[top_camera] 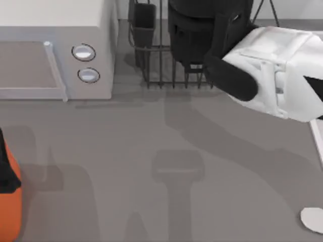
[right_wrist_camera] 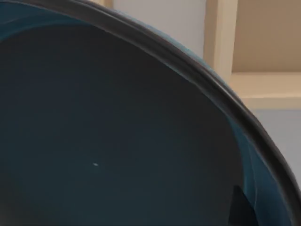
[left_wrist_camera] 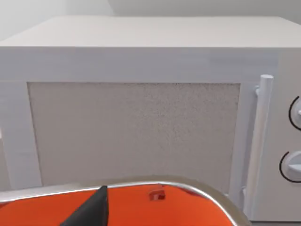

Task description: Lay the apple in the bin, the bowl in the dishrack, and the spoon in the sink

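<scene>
Right, going view by view:
Top view, right arm: the right arm (top_camera: 272, 70) reaches in from the right, up at the dishrack (top_camera: 161, 65) at the far edge of the bench (top_camera: 151, 151).
Top view, bowl: cannot make it out; the dark round shape at the rack is the arm's own black wrist.
Top view, others: microwave (top_camera: 55, 50) far left; orange bin (top_camera: 10, 201) at the left edge; a white oval, perhaps the spoon (top_camera: 313, 219), at the lower right edge.
Left wrist view: the bin's orange top (left_wrist_camera: 141, 209) lies close below, a small red patch (left_wrist_camera: 156, 194) on it, the microwave door (left_wrist_camera: 131, 132) facing.
Right wrist view: the bowl's teal inside (right_wrist_camera: 117, 132) looms very close.
Jaws: the right holds the bowl by its rim; cannot tell for the left.
</scene>
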Controlling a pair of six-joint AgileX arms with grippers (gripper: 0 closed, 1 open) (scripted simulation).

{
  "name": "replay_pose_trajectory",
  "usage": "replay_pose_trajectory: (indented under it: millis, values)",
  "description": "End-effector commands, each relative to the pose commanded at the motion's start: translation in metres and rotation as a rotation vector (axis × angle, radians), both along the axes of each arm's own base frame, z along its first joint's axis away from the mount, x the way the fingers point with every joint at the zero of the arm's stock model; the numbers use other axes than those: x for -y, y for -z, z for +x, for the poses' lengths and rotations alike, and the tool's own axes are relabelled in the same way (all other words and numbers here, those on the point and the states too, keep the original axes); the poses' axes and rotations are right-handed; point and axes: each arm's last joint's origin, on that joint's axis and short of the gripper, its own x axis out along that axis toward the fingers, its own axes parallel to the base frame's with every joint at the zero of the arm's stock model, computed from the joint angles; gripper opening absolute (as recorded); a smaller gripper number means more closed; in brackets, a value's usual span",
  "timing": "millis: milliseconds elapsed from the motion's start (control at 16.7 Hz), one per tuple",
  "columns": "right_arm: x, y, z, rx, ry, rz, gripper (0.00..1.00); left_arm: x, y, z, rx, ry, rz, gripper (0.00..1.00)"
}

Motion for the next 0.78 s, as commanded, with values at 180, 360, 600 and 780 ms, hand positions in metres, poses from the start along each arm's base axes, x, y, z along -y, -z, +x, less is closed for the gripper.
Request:
replay_pose_trajectory:
  millis: [180, 360, 600, 780]
  values:
    - [0.009, 0.055, 0.051, 0.009, 0.002, 0.005, 0.0, 0.0, 0.0, 0.0, 0.0, 0.0, 0.0, 1.0]
    - [0.028, 0.098, 0.086, 0.005, 0.003, 0.001, 0.0, 0.0, 0.0, 0.0, 0.0, 0.0, 0.0, 1.0]
    - [0.036, 0.111, 0.096, 0.001, 0.003, -0.001, 0.0, 0.0, 0.0, 0.0, 0.0, 0.0, 0.0, 1.0]
    - [0.036, 0.111, 0.096, 0.001, 0.003, -0.001, 0.08, 0.0, 0.0, 0.0, 0.0, 0.0, 0.0, 1.0]
